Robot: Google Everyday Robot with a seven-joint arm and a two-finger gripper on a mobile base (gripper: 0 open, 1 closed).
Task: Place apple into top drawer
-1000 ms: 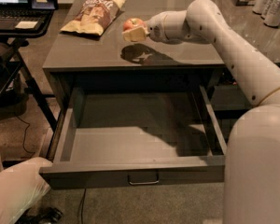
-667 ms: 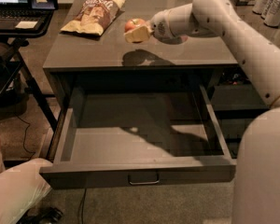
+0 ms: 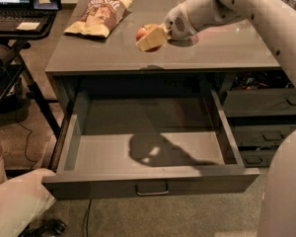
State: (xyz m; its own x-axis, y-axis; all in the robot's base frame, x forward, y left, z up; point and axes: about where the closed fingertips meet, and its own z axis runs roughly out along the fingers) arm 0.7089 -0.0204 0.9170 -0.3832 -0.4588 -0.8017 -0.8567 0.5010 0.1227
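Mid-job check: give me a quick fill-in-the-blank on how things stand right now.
1. The gripper, over the tabletop, is shut on the ____.
2. The top drawer is pulled ____.
3. Inside that drawer there is ____.
Missing words: apple; open; nothing.

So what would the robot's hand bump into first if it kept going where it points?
Probably nothing soon. The hand, shut on the apple, points toward the picture's left and slightly down, passing nearer than the chip bag; it might graze the countertop, but depth is unclear.
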